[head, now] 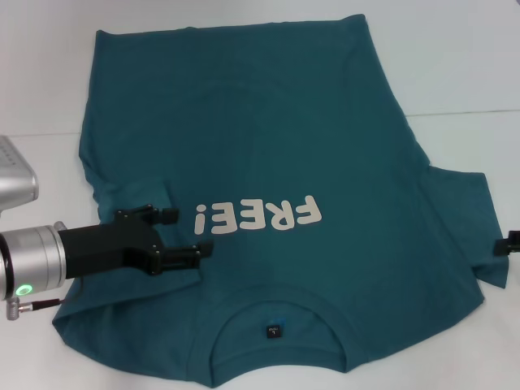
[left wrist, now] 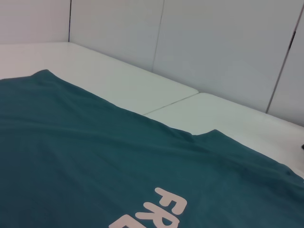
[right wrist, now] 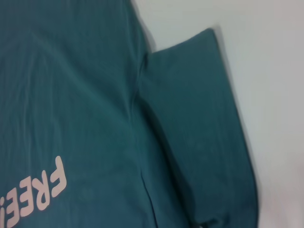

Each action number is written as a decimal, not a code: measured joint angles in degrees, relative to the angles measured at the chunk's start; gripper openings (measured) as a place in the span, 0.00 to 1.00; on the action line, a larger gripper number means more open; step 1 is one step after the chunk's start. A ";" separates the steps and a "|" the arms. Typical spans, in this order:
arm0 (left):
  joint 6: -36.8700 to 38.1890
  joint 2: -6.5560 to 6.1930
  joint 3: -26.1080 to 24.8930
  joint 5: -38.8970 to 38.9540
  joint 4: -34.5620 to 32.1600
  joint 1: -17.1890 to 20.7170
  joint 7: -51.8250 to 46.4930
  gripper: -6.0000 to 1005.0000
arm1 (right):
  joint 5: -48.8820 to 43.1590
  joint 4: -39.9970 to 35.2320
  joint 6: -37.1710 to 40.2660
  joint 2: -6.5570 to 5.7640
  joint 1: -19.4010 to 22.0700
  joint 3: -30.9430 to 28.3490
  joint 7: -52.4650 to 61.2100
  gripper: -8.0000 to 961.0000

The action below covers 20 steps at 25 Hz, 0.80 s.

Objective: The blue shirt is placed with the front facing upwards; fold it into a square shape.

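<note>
The blue shirt [head: 268, 122] lies spread flat on the white table, front up, with its collar and dark neck label [head: 274, 331] at the near edge. Its white "FREE!" lettering [head: 256, 215] reads upside down from the head view. My left gripper [head: 188, 232] hovers open over the shirt's left shoulder area, just left of the lettering, with nothing between its fingers. Only a small black piece of my right gripper [head: 512, 242] shows at the frame's right edge, beside the spread right sleeve [head: 467, 219]. The wrist views show the shirt [left wrist: 95, 161] and the sleeve [right wrist: 199, 123].
The white table [head: 455, 65] shows bare beyond the shirt at the far right, with a seam running across it. A pale wall [left wrist: 213, 47] rises behind the table's far edge. A silver part of the robot [head: 12, 175] sits at the left edge.
</note>
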<state>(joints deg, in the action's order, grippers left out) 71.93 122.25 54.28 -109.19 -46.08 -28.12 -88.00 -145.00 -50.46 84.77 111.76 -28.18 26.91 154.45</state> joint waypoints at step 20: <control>-0.37 -0.35 0.38 -0.55 0.17 -0.73 -0.78 0.90 | 0.20 4.33 -5.25 0.21 -1.31 3.25 0.24 0.95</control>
<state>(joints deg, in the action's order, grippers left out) 71.56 121.90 54.67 -109.75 -45.90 -28.85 -88.78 -144.80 -46.13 79.52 111.96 -29.49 30.16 154.69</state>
